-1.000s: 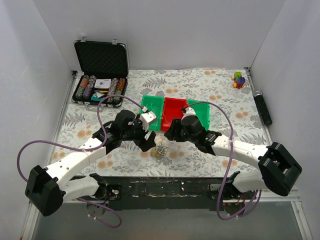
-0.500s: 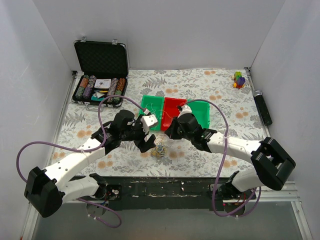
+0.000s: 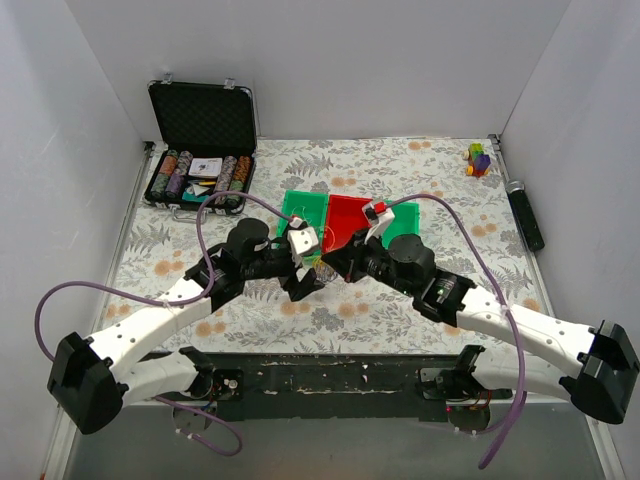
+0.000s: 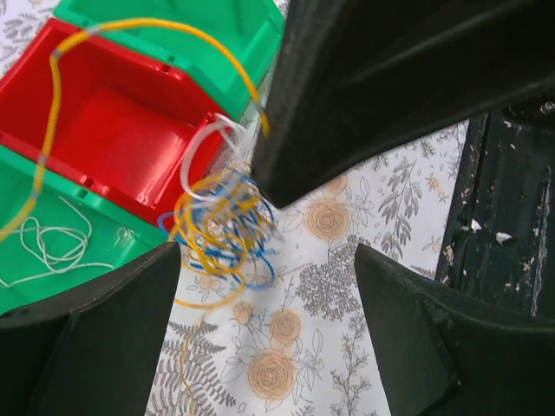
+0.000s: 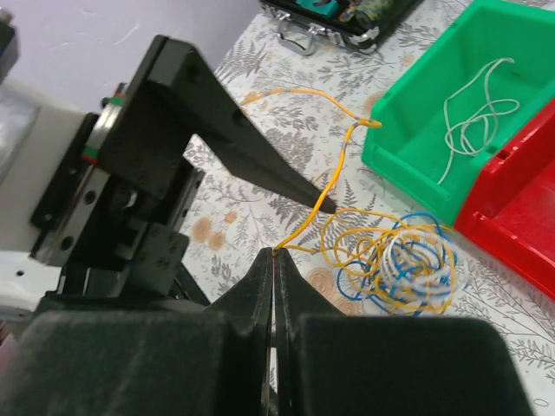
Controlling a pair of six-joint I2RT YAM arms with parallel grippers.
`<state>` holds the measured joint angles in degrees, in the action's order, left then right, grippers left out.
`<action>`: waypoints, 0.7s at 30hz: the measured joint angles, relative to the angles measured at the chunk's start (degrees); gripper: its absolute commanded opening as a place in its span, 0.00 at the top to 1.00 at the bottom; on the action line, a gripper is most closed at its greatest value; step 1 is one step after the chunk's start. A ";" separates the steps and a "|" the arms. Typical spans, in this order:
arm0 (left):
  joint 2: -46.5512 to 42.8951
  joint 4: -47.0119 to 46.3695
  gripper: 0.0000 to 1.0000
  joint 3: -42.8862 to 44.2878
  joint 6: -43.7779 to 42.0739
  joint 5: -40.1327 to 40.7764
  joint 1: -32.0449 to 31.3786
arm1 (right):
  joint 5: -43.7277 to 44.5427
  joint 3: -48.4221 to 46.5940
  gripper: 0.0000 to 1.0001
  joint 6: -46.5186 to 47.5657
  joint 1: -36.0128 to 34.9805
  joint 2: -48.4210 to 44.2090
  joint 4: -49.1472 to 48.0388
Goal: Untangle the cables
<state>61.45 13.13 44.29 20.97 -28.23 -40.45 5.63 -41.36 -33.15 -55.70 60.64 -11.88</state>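
Midway between the bench's side edges, the right claw is pinched tight on a yellow cable running from the tangle, while the left claw gapes wide over it.

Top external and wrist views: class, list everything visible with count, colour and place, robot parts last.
Case: one, black, open, far left corner.
Bins: three, green, red, green, side by side mid-table.
Loose cable: one, white, in left green bin.
Cable tangle: one, yellow, blue, white, before the bins.
Toy blocks: one cluster, multicoloured, far right corner.
Stick: one, black, right edge.
Left pincer: one, black, open, beside tangle.
Right pincer: one, black, shut on yellow cable.
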 measured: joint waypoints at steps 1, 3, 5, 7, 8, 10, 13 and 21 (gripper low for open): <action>0.00 -1.55 0.17 -0.31 0.57 0.44 -0.35 | -0.17 0.00 0.99 0.31 -0.44 -0.72 0.02; 0.00 -4.31 0.15 -0.94 1.60 1.53 -0.81 | -0.55 0.00 0.99 0.61 -1.14 -1.49 0.11; 0.02 -6.78 0.14 -1.64 2.60 2.78 -1.16 | -1.09 0.00 0.99 0.72 -1.60 -1.68 0.24; 0.02 -9.09 0.13 -2.49 3.50 4.22 -1.44 | -1.49 0.00 0.99 0.76 -1.88 -1.75 0.37; 0.02 -10.27 0.13 -3.08 3.93 4.98 -1.53 | -1.68 0.00 0.99 0.76 -2.14 -1.79 0.44; 0.02 -11.17 0.12 -3.89 4.52 5.40 -1.68 | -1.95 0.00 0.99 0.74 -2.40 -1.92 0.52; 0.02 -11.69 0.13 -4.55 5.90 5.27 -2.60 | -2.03 -0.02 0.99 0.72 -2.71 -2.34 0.55; -0.09 -11.65 0.26 -6.69 9.01 3.91 -4.70 | -1.70 -0.28 0.99 0.39 -2.93 -3.04 0.55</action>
<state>61.36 1.48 37.60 29.98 -24.32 -45.15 3.92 -41.65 -32.75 -58.63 57.60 -11.33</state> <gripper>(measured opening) 0.770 0.023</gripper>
